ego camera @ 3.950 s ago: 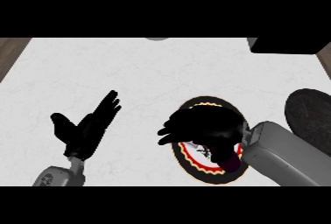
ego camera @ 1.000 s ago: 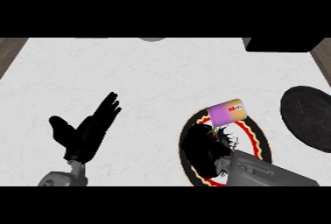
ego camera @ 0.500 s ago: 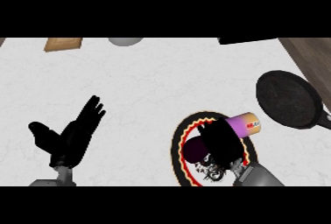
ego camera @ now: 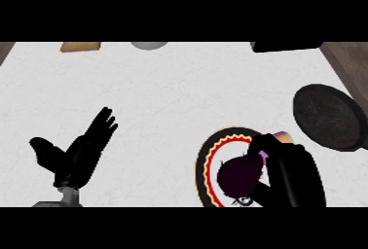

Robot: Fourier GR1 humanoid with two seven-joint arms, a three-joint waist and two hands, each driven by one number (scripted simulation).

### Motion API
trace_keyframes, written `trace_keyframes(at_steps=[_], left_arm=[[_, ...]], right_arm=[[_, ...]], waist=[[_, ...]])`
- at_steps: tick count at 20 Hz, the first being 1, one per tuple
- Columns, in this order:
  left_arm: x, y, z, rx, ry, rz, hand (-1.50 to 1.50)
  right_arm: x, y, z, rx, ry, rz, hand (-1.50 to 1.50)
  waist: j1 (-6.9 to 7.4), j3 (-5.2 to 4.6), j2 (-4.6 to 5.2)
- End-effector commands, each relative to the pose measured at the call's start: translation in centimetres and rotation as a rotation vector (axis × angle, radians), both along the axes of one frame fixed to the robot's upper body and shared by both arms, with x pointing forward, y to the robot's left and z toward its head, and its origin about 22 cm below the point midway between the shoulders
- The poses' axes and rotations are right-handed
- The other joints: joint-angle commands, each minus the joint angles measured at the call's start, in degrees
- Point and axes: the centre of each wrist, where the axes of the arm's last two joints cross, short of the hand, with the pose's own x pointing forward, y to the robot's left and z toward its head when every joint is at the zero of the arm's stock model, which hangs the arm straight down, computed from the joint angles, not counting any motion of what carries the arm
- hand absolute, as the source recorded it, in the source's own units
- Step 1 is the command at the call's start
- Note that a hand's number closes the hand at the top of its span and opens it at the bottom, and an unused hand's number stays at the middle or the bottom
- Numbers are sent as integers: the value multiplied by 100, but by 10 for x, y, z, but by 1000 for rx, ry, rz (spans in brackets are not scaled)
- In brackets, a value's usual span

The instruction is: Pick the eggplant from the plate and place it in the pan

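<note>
Dark purple, the eggplant (ego camera: 243, 176) lies over the plate (ego camera: 208, 163), which shows at about four o'clock on the white counter (ego camera: 179, 92); a separate can, pale with a violet edge, peeks out at the hand's upper side, toward one o'clock. The plate's rim is black with a red band and a yellow zigzag line, and only its left arc shows, the rest being covered. The right hand (ego camera: 291, 170) stands in the way of most of it, coming in from the lower edge and lying across the plate's right half. Its fingers are curled round the eggplant, clamped on it, with the dark body bulging out at their left, toward nine o'clock. Whether the eggplant touches the plate or is lifted off it cannot be told. The black pan (ego camera: 327, 116) sits near the plate at its two o'clock, by the counter's right edge, apart from the hand. At the far edge, toward twelve o'clock, show a tan block (ego camera: 79, 46), a grey rounded thing (ego camera: 149, 44) and a black box (ego camera: 286, 46). The left hand (ego camera: 75, 153) rests open at eight o'clock, fingers straight and up, thumb spread, holding nothing.
</note>
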Motion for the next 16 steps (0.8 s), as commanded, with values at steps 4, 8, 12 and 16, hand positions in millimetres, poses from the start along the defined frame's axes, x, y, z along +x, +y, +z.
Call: trace_keyframes(at_steps=[4, 8, 12, 16], left_arm=[[-10, -18, -9, -2, 5, -61, 0], [12, -11, 24, 0, -14, -94, 0], [6, -8, 12, 26, -16, -100, 0], [20, -45, 16, 2, -5, -107, 0]], right_arm=[[-57, -31, 26, 371, -153, -130, 150], [-52, -70, 16, 462, -156, -182, 150], [-39, -111, 0, 378, -165, -226, 150], [15, -150, -23, 288, -214, -275, 150]], waist=[[331, -2, 70], [451, 0, 102], [508, -9, 105], [563, -4, 128]])
